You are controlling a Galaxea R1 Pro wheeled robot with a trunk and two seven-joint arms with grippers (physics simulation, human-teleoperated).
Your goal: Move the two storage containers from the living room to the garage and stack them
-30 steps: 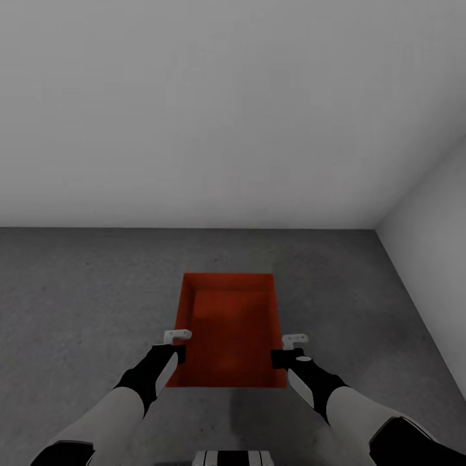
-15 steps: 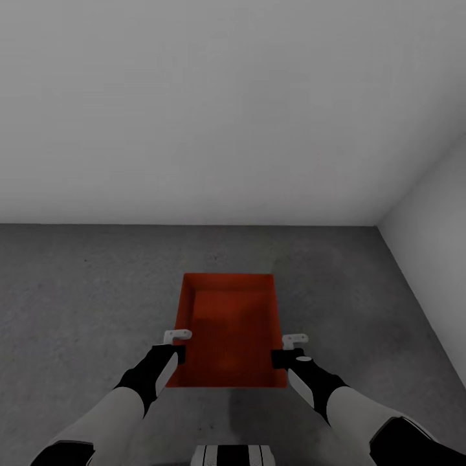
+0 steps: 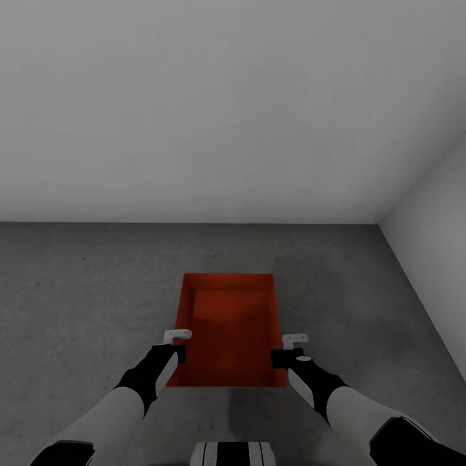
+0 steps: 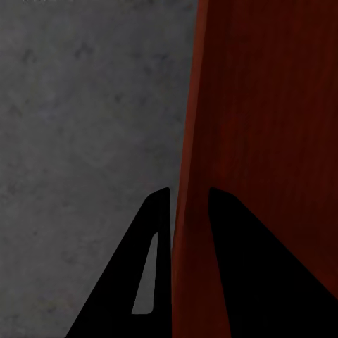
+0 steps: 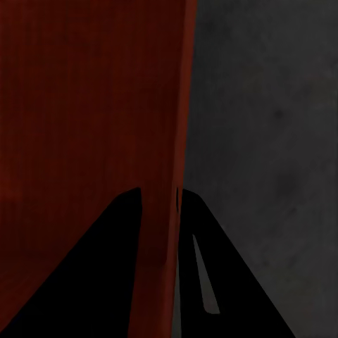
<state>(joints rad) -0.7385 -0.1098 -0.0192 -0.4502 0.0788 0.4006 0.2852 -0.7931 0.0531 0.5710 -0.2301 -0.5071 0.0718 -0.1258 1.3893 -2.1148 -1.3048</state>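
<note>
The robot is holding 1 orange-red container [image 3: 228, 330] over the grey garage floor [image 3: 77, 291], near the pale wall [image 3: 226, 110]; I think it is setting this box down, so next both arms need to go lower together; the left gripper [image 3: 176, 345] is pinching the box's left wall with its fingers almost closed; the right gripper [image 3: 285, 348] is pinching the right wall the same way.

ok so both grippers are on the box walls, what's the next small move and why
Probably lower the box straight down to the floor. The left gripper and right gripper each pinch a side wall, and the grey floor around it looks bare. How high the box hangs is hard to tell, so go slowly and release only once it rests.
</note>
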